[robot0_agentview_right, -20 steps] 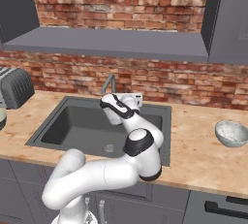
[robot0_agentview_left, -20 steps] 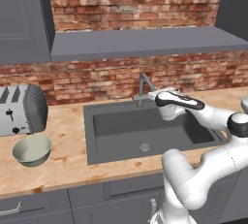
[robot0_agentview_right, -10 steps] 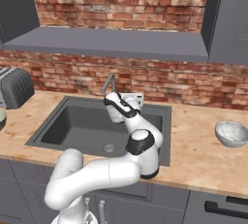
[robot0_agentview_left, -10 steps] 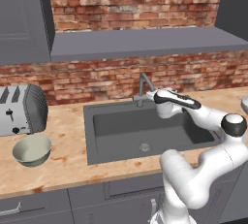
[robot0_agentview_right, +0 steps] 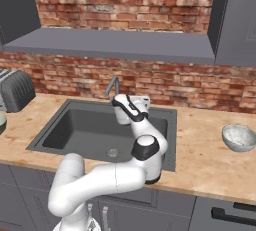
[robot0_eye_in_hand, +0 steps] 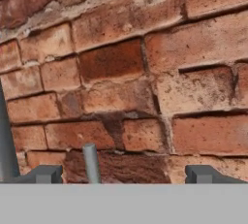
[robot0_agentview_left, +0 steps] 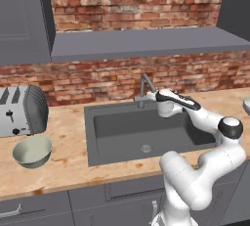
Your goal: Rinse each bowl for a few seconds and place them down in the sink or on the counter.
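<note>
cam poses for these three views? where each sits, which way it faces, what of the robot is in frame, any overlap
Left base view: behind the arm's left, looking down over the sink, toaster and cream bowl; arm at lower right.
Right base view: behind its right, same sink, speckled bowl; arm at lower left.
Hand view: on the hand, facing the brick wall; open gripper, tap handle.
Both base views share sink, tap, toaster.

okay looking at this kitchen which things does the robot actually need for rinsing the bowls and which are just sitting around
Needed:
cream bowl, on the counter left of the sink
speckled bowl, on the counter right of the sink
sink and tap
gripper, open, by the tap

Just there:
toaster
grey shelf
brick wall
</note>
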Controlling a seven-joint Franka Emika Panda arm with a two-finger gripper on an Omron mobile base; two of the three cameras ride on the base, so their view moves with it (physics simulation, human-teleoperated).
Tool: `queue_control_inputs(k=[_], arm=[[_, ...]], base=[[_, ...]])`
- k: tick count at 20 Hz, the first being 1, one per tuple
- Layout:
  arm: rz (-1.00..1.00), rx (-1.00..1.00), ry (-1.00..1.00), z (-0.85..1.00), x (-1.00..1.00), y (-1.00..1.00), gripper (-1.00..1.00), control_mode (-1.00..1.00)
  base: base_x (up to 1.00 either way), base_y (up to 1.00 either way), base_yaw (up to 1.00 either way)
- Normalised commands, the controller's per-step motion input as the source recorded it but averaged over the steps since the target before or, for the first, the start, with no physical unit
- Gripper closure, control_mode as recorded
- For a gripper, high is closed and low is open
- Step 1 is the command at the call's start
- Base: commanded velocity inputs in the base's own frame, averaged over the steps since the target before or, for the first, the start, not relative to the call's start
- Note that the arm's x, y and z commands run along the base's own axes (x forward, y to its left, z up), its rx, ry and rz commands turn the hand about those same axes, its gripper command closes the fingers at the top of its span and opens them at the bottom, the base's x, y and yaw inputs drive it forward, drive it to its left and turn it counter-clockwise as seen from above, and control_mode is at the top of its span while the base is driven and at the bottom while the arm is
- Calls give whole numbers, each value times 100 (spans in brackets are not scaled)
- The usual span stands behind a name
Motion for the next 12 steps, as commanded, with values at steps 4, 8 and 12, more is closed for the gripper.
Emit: queue_control_inputs(k=[4,8,12], arm=[[4,3,0,-10,24,-8,-100,-100],[4,3,0,-11,25,-4,-100,-100],[2,3,0,-12,25,0,100,-100]], base=[[0,0,0],[0,0,0],[0,0,0]])
